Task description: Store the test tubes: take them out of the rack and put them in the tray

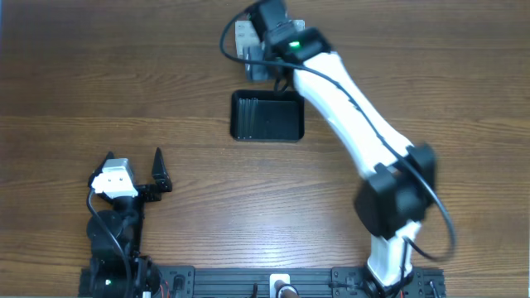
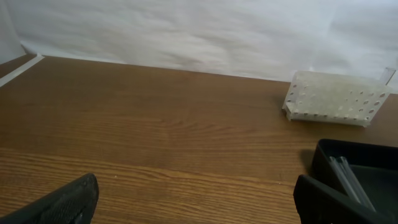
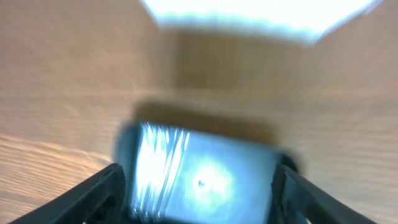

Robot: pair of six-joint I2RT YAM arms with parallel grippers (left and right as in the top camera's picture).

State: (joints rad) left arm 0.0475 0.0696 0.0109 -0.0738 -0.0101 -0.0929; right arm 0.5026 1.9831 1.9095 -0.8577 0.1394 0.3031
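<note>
The tray (image 1: 286, 124) sits just beside the rack (image 2: 336, 99), presumably to keep each transfer short. Several tubes (image 3: 158, 162) already lie side by side along one wall of it, and whether any stand in the rack cannot be determined. The right arm is stretched far up the table with its gripper (image 3: 198, 177) pointing down over the tray, fingers spread wide and holding nothing, while the left gripper (image 1: 133, 157) sits low near its base, well apart from the tray, likewise wide open and empty.
</note>
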